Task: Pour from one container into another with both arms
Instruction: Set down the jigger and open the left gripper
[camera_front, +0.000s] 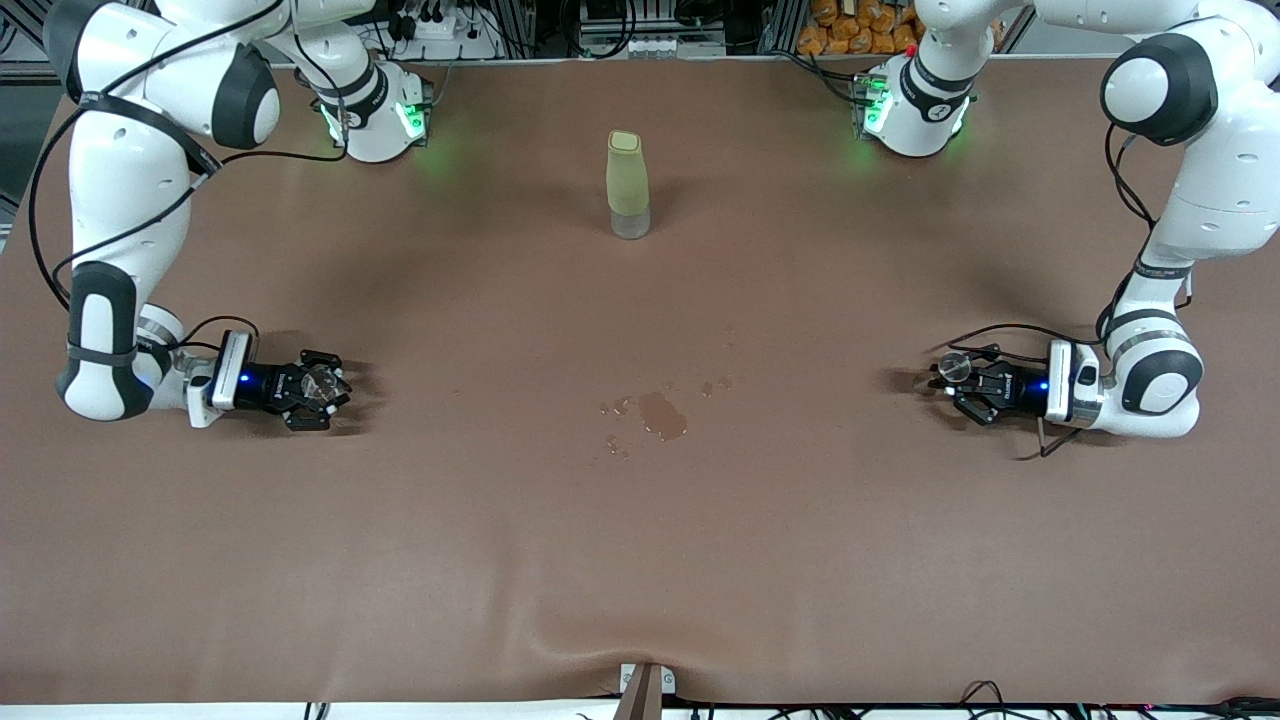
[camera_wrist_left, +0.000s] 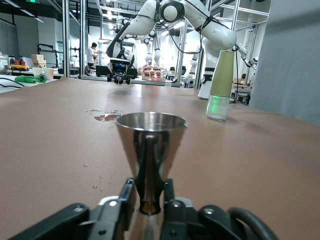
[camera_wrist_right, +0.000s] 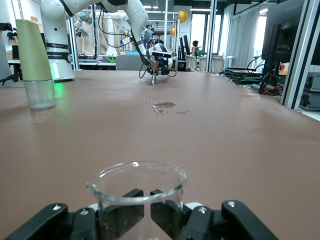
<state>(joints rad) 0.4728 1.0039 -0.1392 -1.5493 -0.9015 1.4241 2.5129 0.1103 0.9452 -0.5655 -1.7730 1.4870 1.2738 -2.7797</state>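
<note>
A metal jigger (camera_wrist_left: 151, 140) stands upright at the left arm's end of the table. My left gripper (camera_wrist_left: 146, 192) sits low there, its fingers against the jigger's narrow waist. In the front view the jigger (camera_front: 955, 367) shows at that gripper's (camera_front: 957, 387) tip. At the right arm's end, my right gripper (camera_wrist_right: 147, 210) is shut on a clear glass beaker (camera_wrist_right: 136, 182), upright and low at the table. The front view shows the beaker (camera_front: 322, 382) inside the right gripper (camera_front: 325, 392). I cannot tell whether either container holds liquid.
A bottle with a pale green sleeve and clear base (camera_front: 628, 185) stands mid-table near the arms' bases. It is also in the wrist views as the bottle (camera_wrist_left: 220, 82) (camera_wrist_right: 36, 60). A small wet spill (camera_front: 660, 415) lies on the brown mat, between the two grippers.
</note>
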